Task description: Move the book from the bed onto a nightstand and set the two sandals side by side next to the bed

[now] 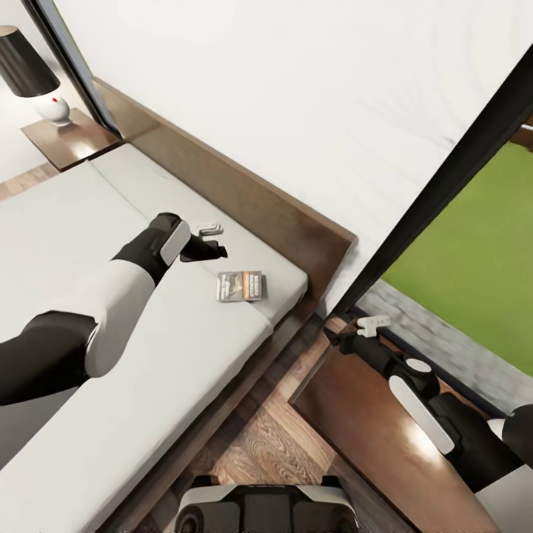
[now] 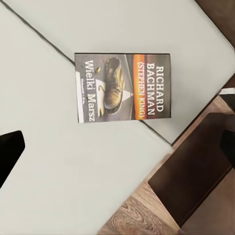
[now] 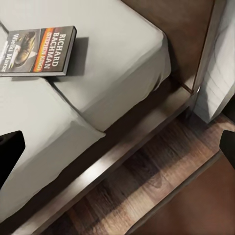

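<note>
1. As seen from the head camera, the robot's base [image 1: 266, 509] sits nearest, over the wood floor [image 1: 252, 444] between the bed [image 1: 244, 194] and a nightstand [image 1: 370, 422].
2. Right arm reaches over the glossy top of that nightstand. The right gripper [image 1: 348, 333] hangs above its far corner; in the right wrist view the dark fingertips [image 3: 10, 152] stand wide apart, released, holding nothing.
3. Left arm extends over the grey mattress [image 1: 111, 385]. The left gripper [image 1: 215, 240] hovers just beside the book [image 1: 240, 286], not touching it. In the left wrist view both fingertips show wide apart, so it is open, holding nothing.
4. Book lies flat on the mattress near the headboard-side corner, cover up, reading "Richard Bachman".
5. Farther off, a second nightstand [image 1: 70, 139] carries a black-shaded lamp [image 1: 33, 74].
6. Beyond the right arm, a window shows green lawn [image 1: 474, 266].
</note>
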